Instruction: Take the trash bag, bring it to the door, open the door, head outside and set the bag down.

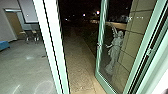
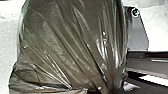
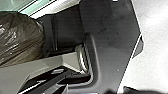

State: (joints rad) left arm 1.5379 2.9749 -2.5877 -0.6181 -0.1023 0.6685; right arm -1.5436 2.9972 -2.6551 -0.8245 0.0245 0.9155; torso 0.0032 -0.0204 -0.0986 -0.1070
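Observation:
The trash bag point(image 2: 67, 47), dark and shiny, looms large in the left wrist view, its plastic creased into long folds that run together at my left gripper point(image 2: 108, 88), which is shut on it. Part of the same bag point(image 3: 20, 37) also appears in the right wrist view, beside the robot's dark base. In the head view the glass door point(image 1: 98, 62) with a pale green frame stands open on the right, and a paved path lies beyond the opening. How my right gripper stands cannot be told.
A pale green door post point(image 1: 53, 45) rises left of the opening. A pale statue point(image 1: 115, 51) stands behind the door glass, near a tiled wall point(image 1: 142, 22). Chairs point(image 1: 31, 35) and a blue block point(image 1: 3, 45) are at the far left.

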